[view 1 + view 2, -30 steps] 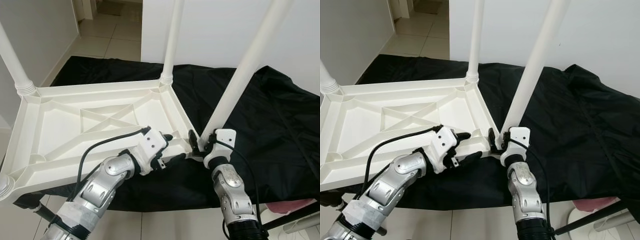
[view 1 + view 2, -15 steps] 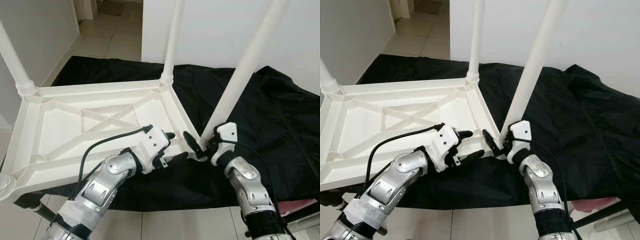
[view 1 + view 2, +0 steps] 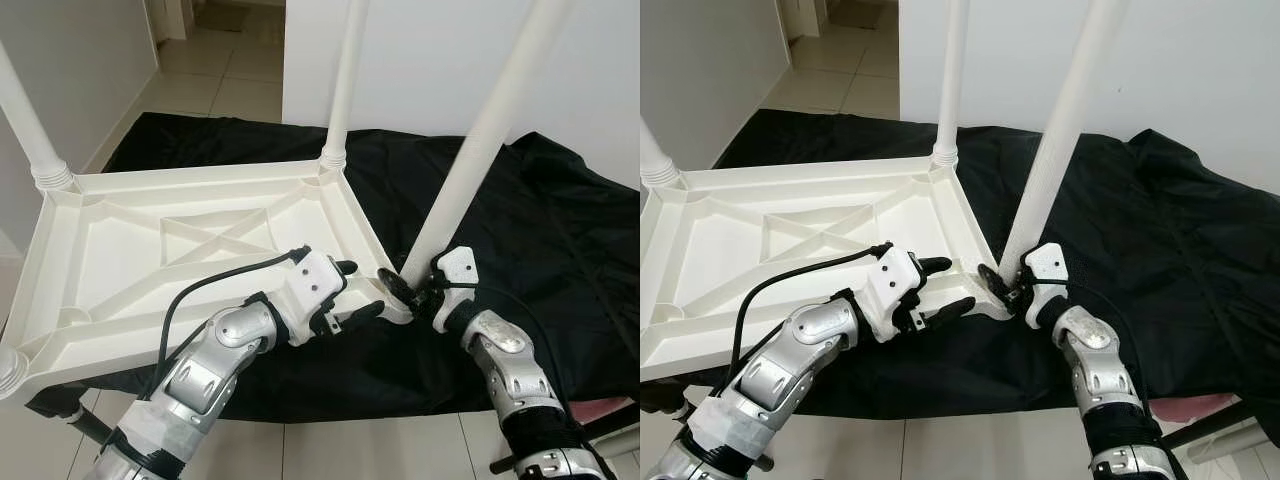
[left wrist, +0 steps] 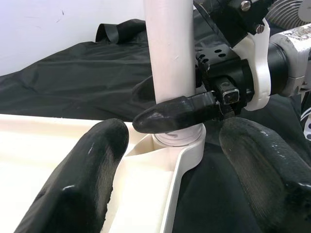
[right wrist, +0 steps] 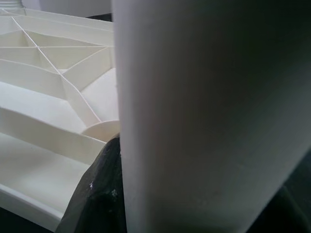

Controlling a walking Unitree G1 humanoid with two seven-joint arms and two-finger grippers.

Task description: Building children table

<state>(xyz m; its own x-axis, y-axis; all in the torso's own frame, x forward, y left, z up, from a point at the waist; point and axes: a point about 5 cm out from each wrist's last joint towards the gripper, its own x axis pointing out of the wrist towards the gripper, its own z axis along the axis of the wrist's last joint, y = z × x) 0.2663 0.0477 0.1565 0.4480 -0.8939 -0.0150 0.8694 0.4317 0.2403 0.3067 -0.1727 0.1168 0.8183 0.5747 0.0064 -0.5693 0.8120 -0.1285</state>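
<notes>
Clamping its black fingers around the base of the white plastic cylindrical table leg, the right gripper is gripping it at the corner socket. The left gripper is hovering with fingers spread wide, empty, over the rim of the upturned white ribbed plastic tabletop lying on black cloth.

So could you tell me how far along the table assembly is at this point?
The upside-down tabletop lies on the black cloth with two far legs upright in their corners. In hand: the right gripper clamps the base of the near-right leg at its corner socket, while the left gripper is open beside it. The near-left corner is cut off.
</notes>
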